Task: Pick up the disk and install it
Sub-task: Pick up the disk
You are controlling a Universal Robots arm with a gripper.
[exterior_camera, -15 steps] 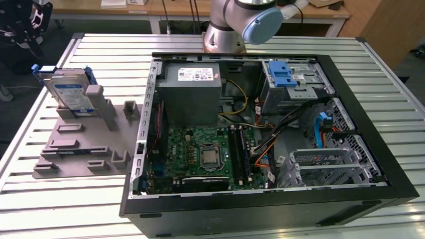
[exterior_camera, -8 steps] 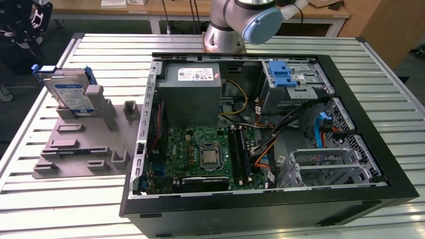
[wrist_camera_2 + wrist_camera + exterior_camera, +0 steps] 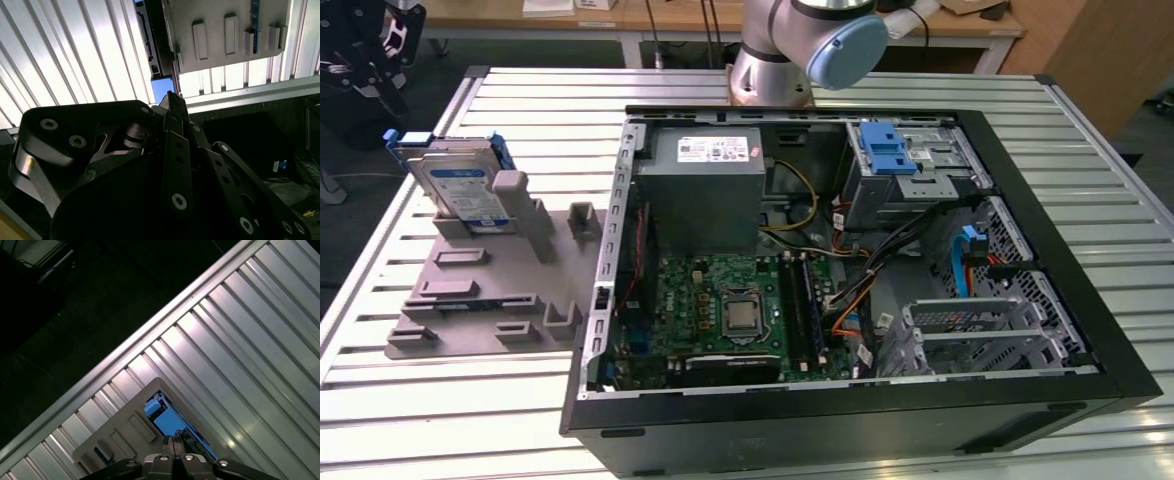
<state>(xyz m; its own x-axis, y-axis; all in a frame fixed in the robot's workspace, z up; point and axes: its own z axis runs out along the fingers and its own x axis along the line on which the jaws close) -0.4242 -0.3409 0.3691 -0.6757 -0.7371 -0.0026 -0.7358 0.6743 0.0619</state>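
Observation:
The disk [image 3: 460, 183] stands on edge in a grey holder [image 3: 480, 290] at the exterior view's left, silver-grey with a white-and-blue label and blue bracket. My gripper [image 3: 374, 85] hangs dark above and behind it, near the table's far left corner. In both wrist views the fingertips [image 3: 169, 444] press together with nothing between them, so the gripper [image 3: 171, 100] is shut and empty. Just beyond the tips, the disk's blue top [image 3: 166, 420] shows in the holder [image 3: 120, 435]. The same blue edge of the disk [image 3: 162, 89] appears next to the holder [image 3: 225, 30].
An open computer case [image 3: 1107, 340] lies on the slatted metal table [image 3: 454, 420], at the exterior view's right. Inside are a grey power supply [image 3: 707, 180], a motherboard [image 3: 734, 310] and a metal drive cage with a blue latch [image 3: 887, 150]. The arm's base [image 3: 774, 50] stands behind it.

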